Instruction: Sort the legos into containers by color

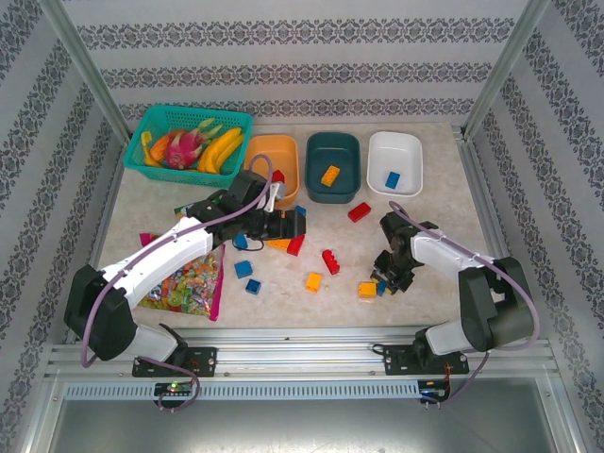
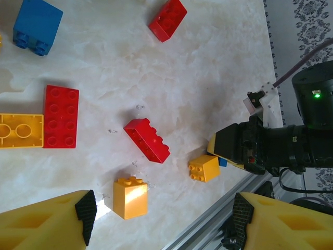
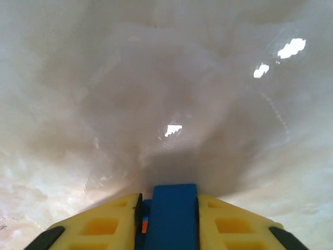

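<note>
Bowls, three, stand in a row at the far side of the surface (image 1: 434, 245): orange bowl (image 1: 274, 151), teal bowl (image 1: 332, 151), white bowl (image 1: 394, 151). One orange-yellow lego (image 1: 329, 176) lies in the teal bowl and one blue lego (image 1: 392, 179) in the white bowl. The orange bowl's near end is hidden by the left arm. A red bit shows there, brick or arm part, cannot tell.

The left fingers (image 2: 86, 211) stand apart and grip nothing. They hover over the loose scatter in front of the orange and teal bowls. Counted from the left wrist view:
- red bricks (image 2: 146, 139): three, one of them long and flat.
- orange-yellow bricks (image 2: 130, 197): three, one lying hollow side up and touching the long red one.
- loose blue brick (image 2: 36, 26): one.

The right fingers (image 3: 104, 226) are closed on a blue brick (image 3: 171, 213), low over bare surface near the front edge, right of centre. One of the orange-yellow bricks sits just beside them, on their left.

From above, two more blue pieces (image 1: 248, 277) lie close together near the candy bag (image 1: 189, 278). The fruit basket (image 1: 156, 162) sits in the far left corner.
</note>
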